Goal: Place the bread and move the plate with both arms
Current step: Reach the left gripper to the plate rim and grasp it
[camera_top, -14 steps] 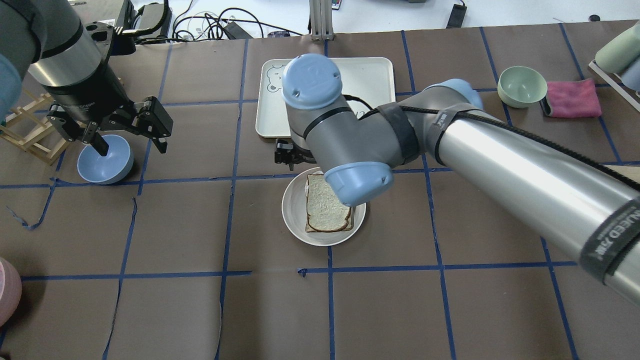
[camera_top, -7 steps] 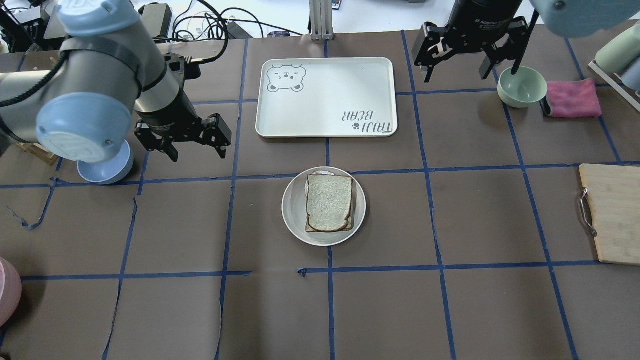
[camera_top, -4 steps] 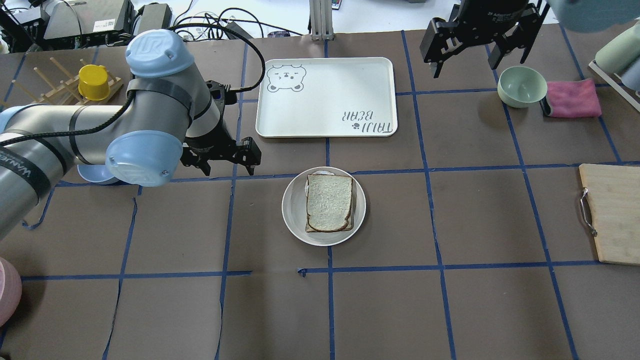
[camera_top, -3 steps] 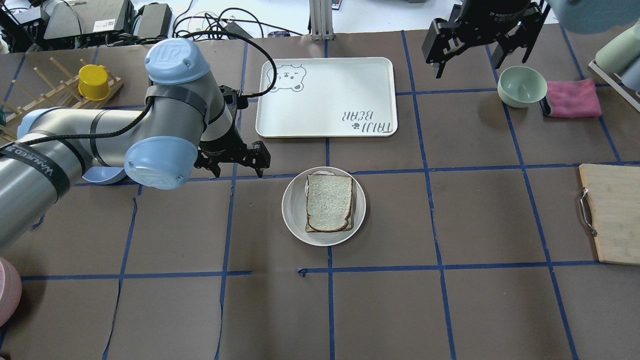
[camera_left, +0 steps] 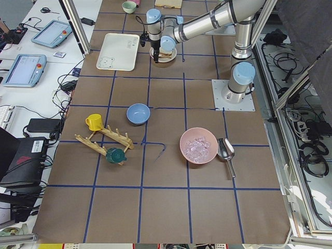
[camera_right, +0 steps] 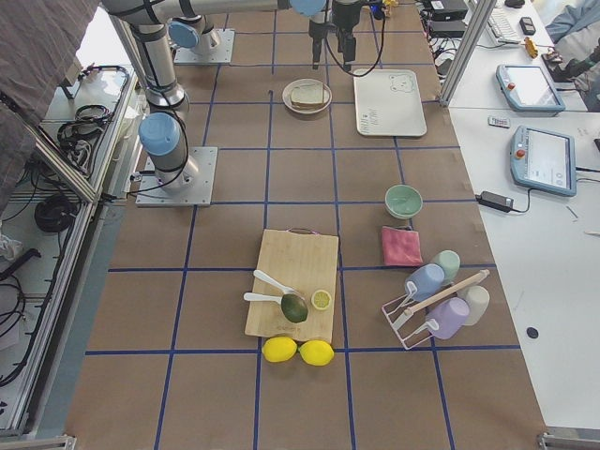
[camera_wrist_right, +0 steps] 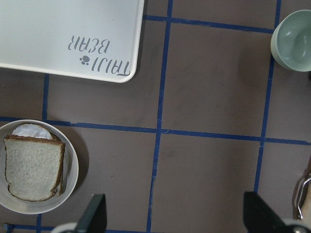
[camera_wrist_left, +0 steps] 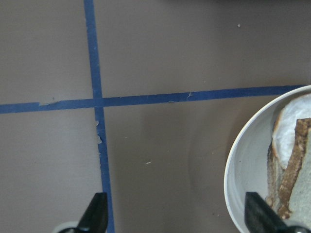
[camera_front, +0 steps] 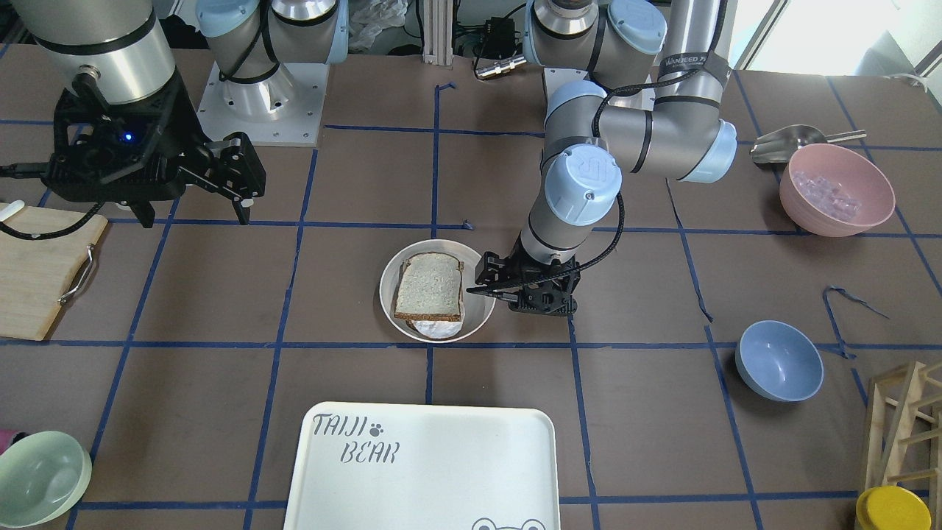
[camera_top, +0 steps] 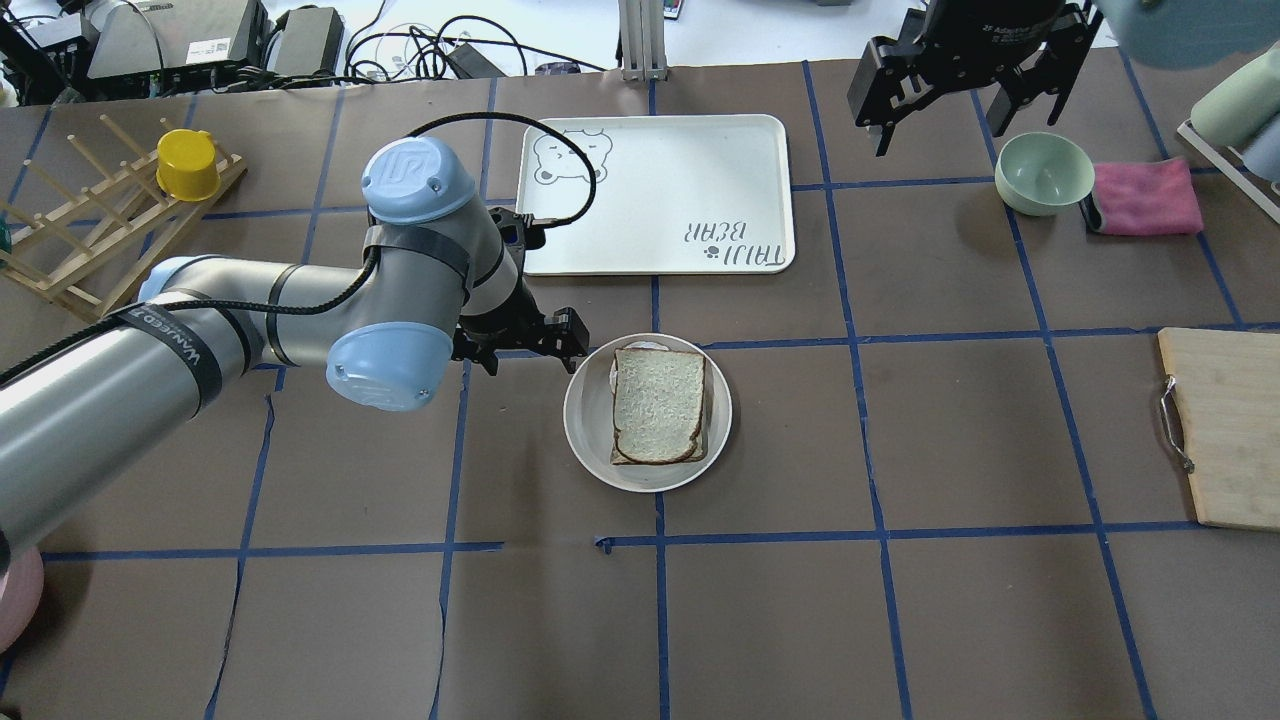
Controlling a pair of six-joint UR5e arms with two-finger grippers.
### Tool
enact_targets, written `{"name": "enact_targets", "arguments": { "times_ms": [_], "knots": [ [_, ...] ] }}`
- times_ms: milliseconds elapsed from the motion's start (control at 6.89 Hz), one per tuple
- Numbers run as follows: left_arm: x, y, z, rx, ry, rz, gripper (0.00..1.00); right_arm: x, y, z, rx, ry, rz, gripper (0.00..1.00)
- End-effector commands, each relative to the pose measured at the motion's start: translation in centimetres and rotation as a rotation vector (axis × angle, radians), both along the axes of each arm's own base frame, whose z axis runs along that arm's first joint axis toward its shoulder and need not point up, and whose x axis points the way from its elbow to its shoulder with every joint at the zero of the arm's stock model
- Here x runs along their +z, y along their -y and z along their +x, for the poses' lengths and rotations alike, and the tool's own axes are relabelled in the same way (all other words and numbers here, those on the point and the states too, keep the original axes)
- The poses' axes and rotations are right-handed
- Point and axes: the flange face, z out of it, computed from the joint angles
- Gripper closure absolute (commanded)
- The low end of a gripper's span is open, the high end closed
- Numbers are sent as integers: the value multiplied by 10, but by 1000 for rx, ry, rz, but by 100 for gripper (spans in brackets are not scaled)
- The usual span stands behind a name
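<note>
The bread [camera_top: 657, 404] lies flat on the round cream plate [camera_top: 586, 420] at the table's middle, on top of a second slice with egg white showing at its far edge. My left gripper [camera_top: 530, 352] is open and low at the plate's far-left rim, holding nothing. In the left wrist view the plate's rim [camera_wrist_left: 233, 179] sits just inside the right fingertip and the bread's crust [camera_wrist_left: 291, 170] just beyond it. My right gripper [camera_top: 965, 85] is open and empty, high over the far right near the green bowl. From its wrist view I see the plate [camera_wrist_right: 73, 170] and the bread [camera_wrist_right: 33, 167].
The white TAIJI BEAR tray [camera_top: 653, 195] lies just beyond the plate. A pale green bowl [camera_top: 1044, 172] and a pink cloth [camera_top: 1145, 195] are far right. A wooden cutting board [camera_top: 1220, 430] is at the right edge. A wooden rack [camera_top: 100, 230] and a blue bowl [camera_front: 778, 361] are left.
My left arm swept right from the blue bowl to the plate's left rim. My right arm drew back from over the plate to the far right. Bread and plate stayed put.
</note>
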Motion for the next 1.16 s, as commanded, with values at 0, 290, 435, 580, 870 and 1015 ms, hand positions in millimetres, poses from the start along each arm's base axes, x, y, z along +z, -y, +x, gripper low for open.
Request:
{"name": "enact_targets", "arguments": {
  "times_ms": [0, 290, 435, 580, 870, 1015],
  "knots": [
    [-28, -23, -10, -22, -3, 37, 21, 0, 1, -1, 1, -2, -4, 0],
    [-40, -24, -13, -19, -8, 42, 24, 1, 1, 0, 6, 1, -8, 0],
    [-43, -23, -14, -10, -9, 40, 25, 1, 1, -1, 7, 0, -8, 0],
    [-47, -24, -16, -13, -9, 46, 31, 0, 1, -1, 7, -1, -7, 0],
    [-50, -29, -25, -38, -8, 53, 79, 0, 3, -1, 10, -2, -11, 0],
    [-51, -28, -26, -29, -9, 52, 100, 0, 3, -1, 11, -2, -11, 0]
  ]
}}
